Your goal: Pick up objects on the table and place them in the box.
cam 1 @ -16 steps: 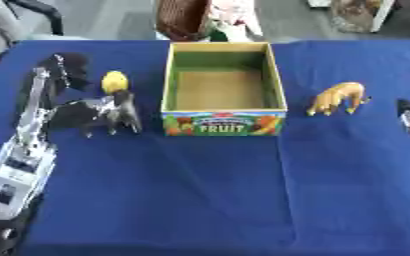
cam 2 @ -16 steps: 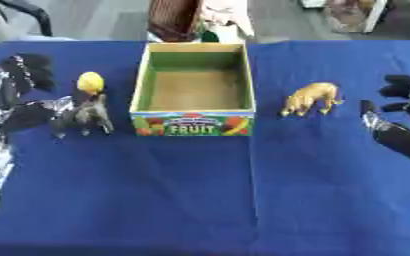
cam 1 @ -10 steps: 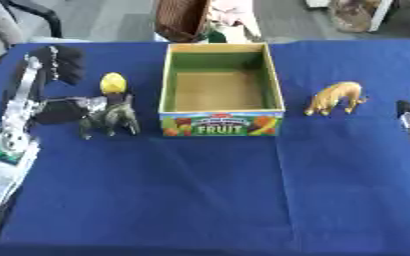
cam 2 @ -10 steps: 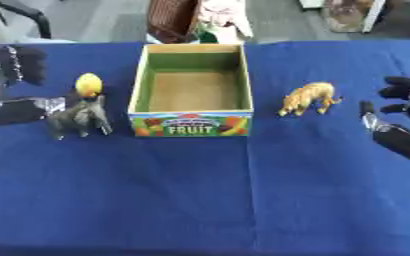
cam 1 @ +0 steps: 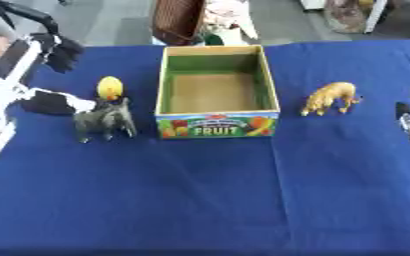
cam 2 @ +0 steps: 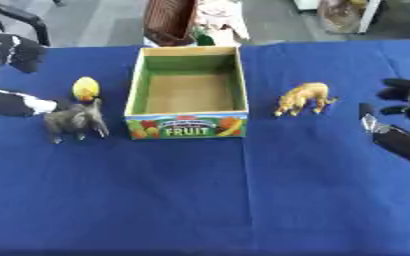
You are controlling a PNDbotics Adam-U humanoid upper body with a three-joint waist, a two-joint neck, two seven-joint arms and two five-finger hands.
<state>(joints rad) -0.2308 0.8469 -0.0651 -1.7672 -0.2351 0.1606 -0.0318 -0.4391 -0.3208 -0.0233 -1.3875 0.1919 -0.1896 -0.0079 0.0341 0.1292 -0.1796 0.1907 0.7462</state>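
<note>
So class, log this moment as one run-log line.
left hand: raised near grey animal | lemon: on table | tan animal: on table | box: empty | right hand: idle at right edge

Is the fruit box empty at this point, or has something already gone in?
Empty. The fruit box shows only its bare brown floor; the grey animal, yellow fruit and tan animal all stand outside on the blue table.

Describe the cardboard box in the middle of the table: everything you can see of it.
The open-topped rectangular cardboard box stands upright on the blue tablecloth, its short printed front toward the camera. That front shows coloured fruit pictures and the word FRUIT. Its inner walls are green, its floor plain brown, and nothing lies inside. It has no lid. Nothing touches it: the grey toy animal stands to its left and the tan toy animal to its right, both apart from it.
</note>
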